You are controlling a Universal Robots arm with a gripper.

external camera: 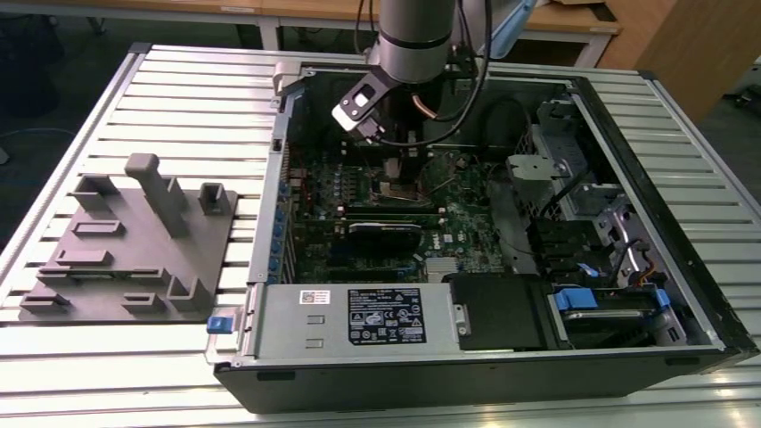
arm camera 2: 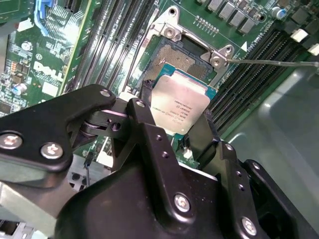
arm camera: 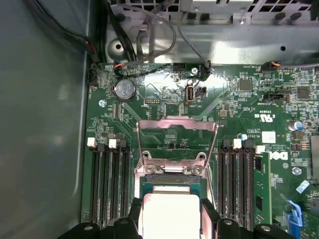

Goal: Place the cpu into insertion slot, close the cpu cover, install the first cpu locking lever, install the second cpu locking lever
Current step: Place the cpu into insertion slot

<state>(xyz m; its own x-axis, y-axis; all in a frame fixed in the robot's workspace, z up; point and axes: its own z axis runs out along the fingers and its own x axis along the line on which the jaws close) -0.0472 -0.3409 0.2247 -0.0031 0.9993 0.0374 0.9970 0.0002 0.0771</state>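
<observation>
The gripper is clamped on the chip, its black fingers pressing two opposite edges, silver top facing up. In both wrist views the chip hangs over the near part of the socket and is not yet seated in it; whether a corner already touches the rim I cannot tell. The cover is swung open beyond the socket, and a thin locking lever sticks out to one side above the memory slots. The main risk, as I judge it, is the chip going down off-centre or tilted, which could bend the fine contacts in the socket's dark centre. Letting go too soon could drop it skewed onto the rim, and the fingers could catch the open cover or the lever.
</observation>
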